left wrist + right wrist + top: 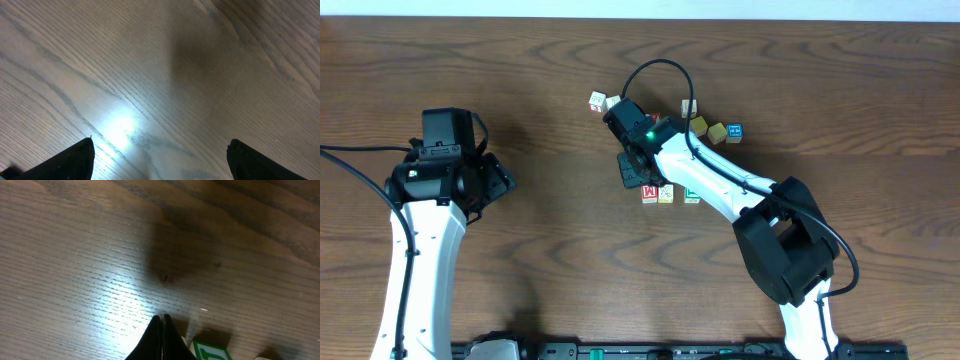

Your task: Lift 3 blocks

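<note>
The right gripper [162, 324] sits low over the table [520, 80], jaws pinched fully together with nothing between them, so it's empty-handed. The three targets wait in a short row just beside it: the red block [649, 192] touching the cream block [666, 193], then the green block [692, 194] slightly apart at the far end. All three lie flat on the wood, none lifted. Over on the other side, the left gripper [160, 155] hangs wide open above bare table, well apart from the action, holding nothing.

Here's the danger. With those jaws closed, any drop onto the row would likely shove the blocks rather than take them. A nudge could knock the line crooked or widen the gap before the green one. A squeeze along three loose cubes also looks prone to buckling, with the middle one popping out. The spare blocks [717, 132] behind could crowd a wide approach, too.
</note>
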`<act>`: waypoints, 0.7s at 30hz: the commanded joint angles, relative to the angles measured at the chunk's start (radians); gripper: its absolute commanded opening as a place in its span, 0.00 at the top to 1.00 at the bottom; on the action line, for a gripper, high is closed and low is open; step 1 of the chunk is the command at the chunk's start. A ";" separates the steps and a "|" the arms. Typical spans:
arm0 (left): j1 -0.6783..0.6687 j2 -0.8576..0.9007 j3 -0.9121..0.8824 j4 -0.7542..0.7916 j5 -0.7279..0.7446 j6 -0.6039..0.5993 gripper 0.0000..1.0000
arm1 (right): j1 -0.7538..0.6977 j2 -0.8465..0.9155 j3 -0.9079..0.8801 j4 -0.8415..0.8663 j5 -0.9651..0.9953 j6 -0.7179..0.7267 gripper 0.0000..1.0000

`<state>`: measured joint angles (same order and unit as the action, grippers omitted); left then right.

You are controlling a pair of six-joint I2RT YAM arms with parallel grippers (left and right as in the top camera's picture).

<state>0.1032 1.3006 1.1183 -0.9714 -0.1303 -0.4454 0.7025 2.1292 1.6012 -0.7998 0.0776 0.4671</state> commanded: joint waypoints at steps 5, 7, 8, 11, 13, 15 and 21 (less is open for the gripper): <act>0.004 0.003 0.004 -0.004 -0.010 -0.005 0.15 | 0.005 0.007 -0.028 0.000 0.020 0.034 0.99; 0.004 0.003 0.004 -0.004 -0.010 -0.005 0.15 | 0.005 0.007 -0.039 0.001 0.020 0.034 0.99; 0.004 0.003 0.004 -0.004 -0.009 -0.005 0.14 | 0.005 0.007 -0.043 0.003 0.020 0.034 0.99; 0.004 0.003 0.004 -0.004 -0.010 -0.005 0.15 | 0.005 0.007 -0.046 0.004 0.023 0.034 0.99; 0.004 0.003 0.004 -0.004 -0.010 -0.005 0.15 | 0.005 0.007 -0.046 0.004 0.023 0.034 0.99; 0.004 0.003 0.004 -0.004 -0.010 -0.005 0.15 | 0.005 0.007 -0.046 0.004 0.023 0.034 0.99; 0.004 0.003 0.004 -0.004 -0.010 -0.005 0.15 | 0.005 0.007 -0.046 0.006 0.055 0.034 0.99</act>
<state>0.1032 1.3006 1.1183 -0.9714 -0.1303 -0.4454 0.7025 2.1292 1.5600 -0.7952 0.0925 0.4892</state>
